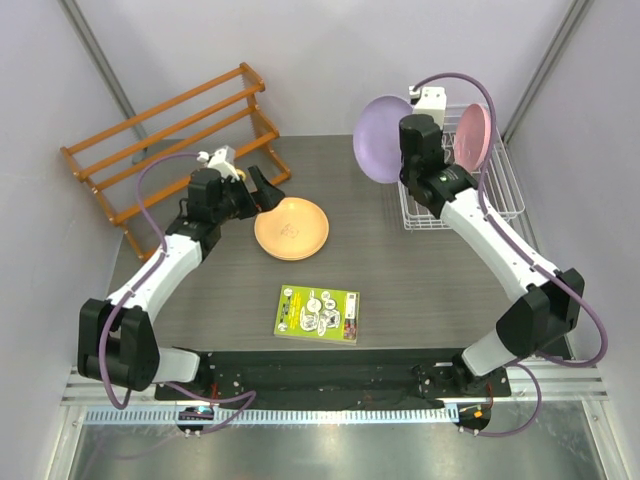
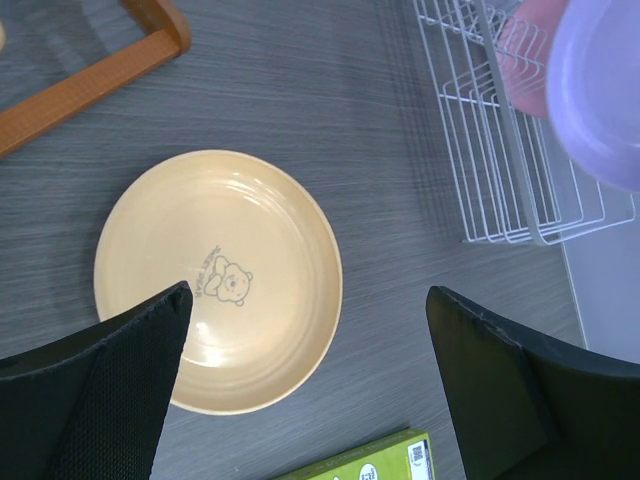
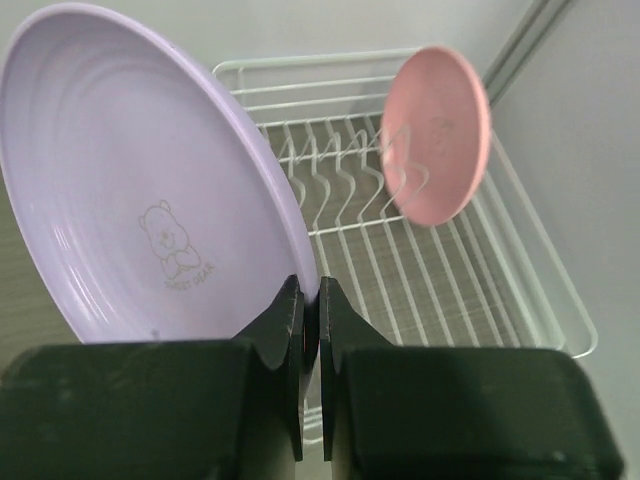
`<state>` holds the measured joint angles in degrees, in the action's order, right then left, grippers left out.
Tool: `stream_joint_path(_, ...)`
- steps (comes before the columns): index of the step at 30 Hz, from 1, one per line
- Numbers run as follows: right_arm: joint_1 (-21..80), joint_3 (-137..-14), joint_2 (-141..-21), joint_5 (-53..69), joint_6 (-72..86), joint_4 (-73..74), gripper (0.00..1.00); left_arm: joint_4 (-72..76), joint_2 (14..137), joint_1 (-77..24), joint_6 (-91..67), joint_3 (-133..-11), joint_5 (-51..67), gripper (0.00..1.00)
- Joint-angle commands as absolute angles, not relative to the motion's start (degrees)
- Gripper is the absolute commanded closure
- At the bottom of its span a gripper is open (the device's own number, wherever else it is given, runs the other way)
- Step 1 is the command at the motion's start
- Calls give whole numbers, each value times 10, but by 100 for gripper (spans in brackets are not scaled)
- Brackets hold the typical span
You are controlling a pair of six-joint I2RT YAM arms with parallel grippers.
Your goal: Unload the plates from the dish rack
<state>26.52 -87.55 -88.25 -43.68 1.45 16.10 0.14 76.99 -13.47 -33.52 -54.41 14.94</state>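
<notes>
Right wrist: round, shallow lilac plate

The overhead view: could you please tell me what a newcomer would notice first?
The purple plate, held on edge by the right gripper just left of the rack. Then the yellow plate lying flat below the open left gripper, and the pink plate upright in the rack.

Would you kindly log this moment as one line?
left gripper open above yellow plate | right gripper shut on purple plate beside dish rack | pink plate upright in dish rack
</notes>
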Motion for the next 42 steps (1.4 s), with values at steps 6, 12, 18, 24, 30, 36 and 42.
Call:
stream_joint_path(6,265,-810,-817,-240,197,185,99,85,794,-168,-339,-535,192,1)
stream_joint_path(12,265,-767,-816,-129,257,170,99,133,809,-185,-352,-521,192,0)
stream_joint_path(18,268,-737,-810,-99,283,152,99,153,819,-199,-359,-522,182,1)
stream_joint_path(24,268,-709,-799,-58,314,135,99,155,835,-210,-358,-526,156,1)
stream_joint_path(30,268,-678,-787,-23,346,110,99,159,847,-219,-355,-527,127,21)
stream_joint_path(36,269,-668,-786,-12,357,100,99,145,860,-223,-355,-541,116,81)
stream_joint_path(42,269,-667,-793,-19,352,98,91,117,848,-224,-345,-541,86,100)
